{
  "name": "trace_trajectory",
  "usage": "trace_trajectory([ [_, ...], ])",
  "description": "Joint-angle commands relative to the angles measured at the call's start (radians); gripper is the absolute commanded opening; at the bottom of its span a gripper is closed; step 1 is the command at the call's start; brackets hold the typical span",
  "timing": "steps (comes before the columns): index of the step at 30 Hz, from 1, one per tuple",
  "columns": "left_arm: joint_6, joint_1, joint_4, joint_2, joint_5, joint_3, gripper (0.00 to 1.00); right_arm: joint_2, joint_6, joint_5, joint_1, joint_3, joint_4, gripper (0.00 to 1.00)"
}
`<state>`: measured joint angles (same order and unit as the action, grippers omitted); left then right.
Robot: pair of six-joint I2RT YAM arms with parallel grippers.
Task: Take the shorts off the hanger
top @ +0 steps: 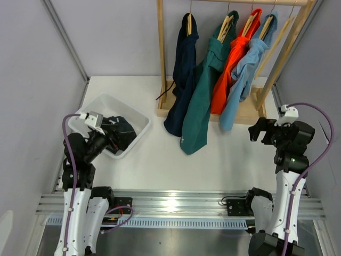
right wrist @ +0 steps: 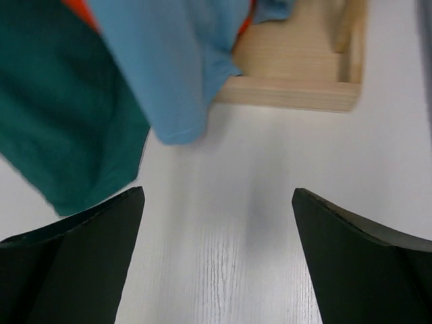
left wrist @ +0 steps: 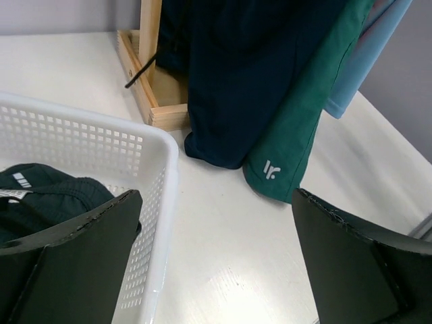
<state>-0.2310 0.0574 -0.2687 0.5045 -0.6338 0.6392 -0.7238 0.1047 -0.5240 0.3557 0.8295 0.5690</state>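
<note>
Left gripper (left wrist: 216, 194) hangs with jaws spread and empty at the near edge of the white basket (left wrist: 81, 115), where the shorts (left wrist: 54, 192) lie crumpled, and our right gripper (right wrist: 216, 192) gapes empty too; soft, light cloth, so we would pinch a raised fold, the waistband apparently buried

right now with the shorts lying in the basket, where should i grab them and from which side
Take the bunched top fold of the shorts, near their white label, coming straight down from above. They lie crumpled inside the basket, whose mesh walls block a sideways approach. The left end effector, open at the basket's edge, is probably the closer one.
</note>
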Motion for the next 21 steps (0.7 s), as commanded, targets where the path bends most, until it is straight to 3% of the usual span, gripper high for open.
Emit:
trace_trajectory([
  [1, 0.064, -0.014, -0.003, -0.038, 0.064, -0.004, 0.99, 0.027, -0.16, 0.255, 0.003, -0.016, -0.148, 0.99],
  [12, 0.053, -0.025, -0.001, -0.08, 0.123, -0.036, 0.99, 0.038, -0.18, 0.461, 0.012, -0.049, -0.162, 0.99],
  [21, 0.053, -0.024, 0.0, -0.092, 0.129, -0.042, 0.99, 0.052, -0.135, 0.424, 0.017, -0.055, -0.146, 0.99],
])
